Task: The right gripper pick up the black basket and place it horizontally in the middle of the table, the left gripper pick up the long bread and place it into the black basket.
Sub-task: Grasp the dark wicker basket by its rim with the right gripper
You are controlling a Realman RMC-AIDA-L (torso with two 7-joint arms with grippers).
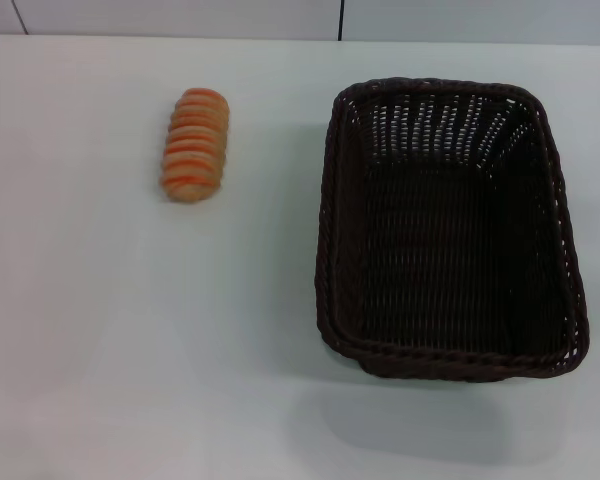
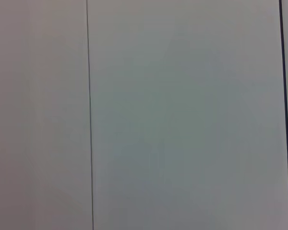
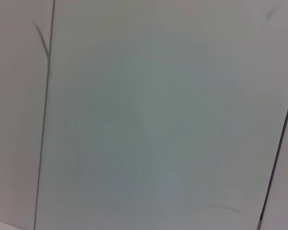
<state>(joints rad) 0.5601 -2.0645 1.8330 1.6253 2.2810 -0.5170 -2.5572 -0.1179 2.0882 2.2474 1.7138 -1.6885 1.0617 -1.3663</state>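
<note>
On the table [image 1: 100, 330], the long bread [image 1: 194, 145] lies at the left, likely soft and light, best pinched gently across its middle. Well apart to the right sits the black basket [image 1: 450, 230], empty, stiff and probably light; its braided rim offers a hold. Neither the left gripper nor the right gripper is in view, so their pose and fingers cannot be told.

We see a tan long bread [image 1: 194, 145] striped with orange ridges, a dark brown-black woven black basket [image 1: 450, 228], and a plain white table [image 1: 130, 350].
</note>
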